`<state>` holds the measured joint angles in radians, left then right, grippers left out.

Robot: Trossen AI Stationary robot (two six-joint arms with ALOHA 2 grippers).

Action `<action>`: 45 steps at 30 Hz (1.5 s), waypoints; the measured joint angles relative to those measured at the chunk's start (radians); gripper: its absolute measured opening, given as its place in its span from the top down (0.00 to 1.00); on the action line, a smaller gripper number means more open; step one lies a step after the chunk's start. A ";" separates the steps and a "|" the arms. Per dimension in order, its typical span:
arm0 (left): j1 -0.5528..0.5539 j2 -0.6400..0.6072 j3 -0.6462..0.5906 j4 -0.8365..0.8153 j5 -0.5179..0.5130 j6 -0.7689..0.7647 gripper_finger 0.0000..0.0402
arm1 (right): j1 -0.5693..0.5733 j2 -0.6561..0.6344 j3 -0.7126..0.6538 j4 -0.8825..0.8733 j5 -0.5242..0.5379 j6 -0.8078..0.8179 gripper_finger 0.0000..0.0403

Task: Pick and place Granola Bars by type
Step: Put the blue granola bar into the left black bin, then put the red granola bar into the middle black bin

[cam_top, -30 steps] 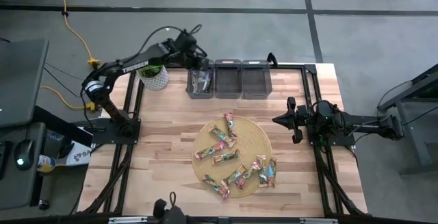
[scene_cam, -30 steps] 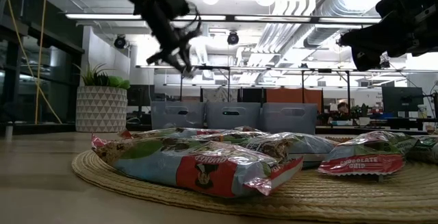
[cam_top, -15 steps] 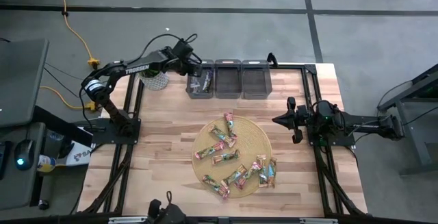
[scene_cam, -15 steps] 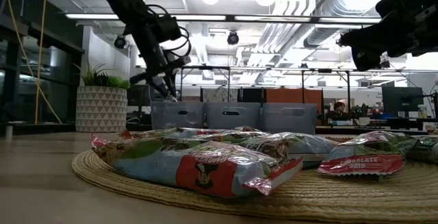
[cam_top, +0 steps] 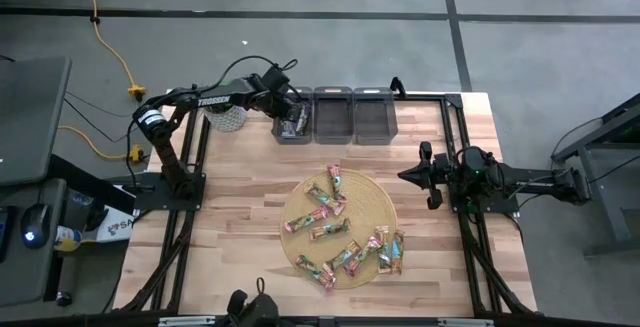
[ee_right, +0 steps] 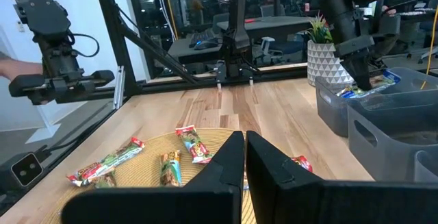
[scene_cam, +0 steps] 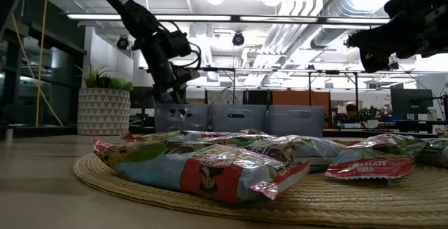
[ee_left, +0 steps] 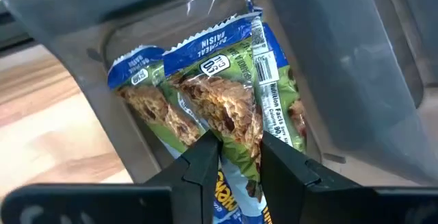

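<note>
Several granola bars in shiny wrappers lie flat on a round woven mat at the table's middle. Three grey bins stand in a row at the far edge. My left gripper hangs over the leftmost bin, tipped steeply down, shut on a blue-and-green bar. Two more bars of that kind lie in the bin beneath it. My right gripper waits shut and level at the table's right side, holding nothing. My left gripper pinches the blue-and-green bar between its two fingers, near the end closest to the wrist. The fingers slant down from above and lie along the bar. The bar hangs below them, its far end down in the leftmost bin beside the other bars.
The middle bin and the right bin stand beside the leftmost one. A white patterned plant pot stands at the far left corner, close to my left arm. Bare wood lies between the bins and the mat.
My left gripper has come down with the bar and tipped more steeply, from well above the bins to just over the leftmost bin. The bar's lower end has gone from above the bin's rim to inside the bin.
</note>
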<state>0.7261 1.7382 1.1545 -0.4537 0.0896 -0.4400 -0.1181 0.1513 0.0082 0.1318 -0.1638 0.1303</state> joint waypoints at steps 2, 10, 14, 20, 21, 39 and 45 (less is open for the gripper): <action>0.000 0.000 0.000 0.008 -0.003 0.010 0.77 | 0.000 0.000 0.000 0.000 0.000 0.000 1.00; 0.000 0.000 0.001 0.043 0.033 0.018 0.77 | 0.000 0.000 0.000 0.000 0.000 0.000 1.00; 0.000 0.001 0.001 0.038 0.046 0.018 0.77 | 0.000 0.000 0.000 0.000 0.000 0.000 1.00; 0.000 0.001 0.001 0.035 0.060 0.017 0.68 | 0.000 0.000 0.000 0.000 0.000 0.000 1.00; 0.000 0.001 0.001 0.034 0.060 0.017 0.65 | 0.000 0.000 0.000 0.000 0.000 0.000 1.00; 0.000 -0.069 0.094 0.029 0.142 0.019 0.47 | 0.000 0.000 0.000 0.000 0.000 0.000 1.00; 0.000 -0.193 0.129 -0.013 0.166 0.016 0.47 | 0.000 0.000 0.000 0.000 0.000 0.000 1.00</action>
<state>0.7261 1.5454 1.2835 -0.4671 0.2558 -0.4240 -0.1181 0.1513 0.0082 0.1318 -0.1638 0.1303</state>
